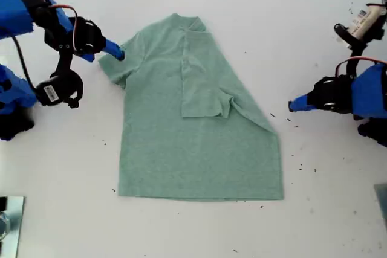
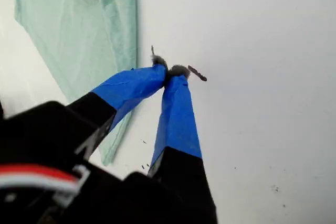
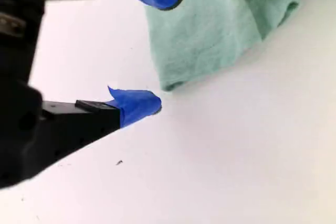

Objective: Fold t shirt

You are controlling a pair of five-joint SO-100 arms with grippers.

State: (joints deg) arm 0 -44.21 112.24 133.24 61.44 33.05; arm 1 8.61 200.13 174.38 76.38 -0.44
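The pale green t shirt (image 1: 199, 143) lies flat mid-table, collar toward the far edge. Its side on the exterior view's right is folded inward, with that sleeve lying on the chest. My second gripper (image 1: 115, 52) is on the exterior view's left, at the shirt's spread sleeve. The second wrist view shows this gripper (image 3: 164, 48) open, the sleeve of the shirt (image 3: 220, 24) just at its fingertips and not clamped. My first gripper (image 1: 291, 106) hovers over bare table at the exterior view's right, apart from the shirt. It is shut (image 2: 170, 71) on nothing, with the shirt (image 2: 79, 30) off to one side.
Small dark specks (image 1: 299, 164) dot the white table near the shirt's corner on the exterior view's right. A shiny object (image 1: 9, 222) sits at the exterior view's lower left corner. Bare white table surrounds the shirt on all sides.
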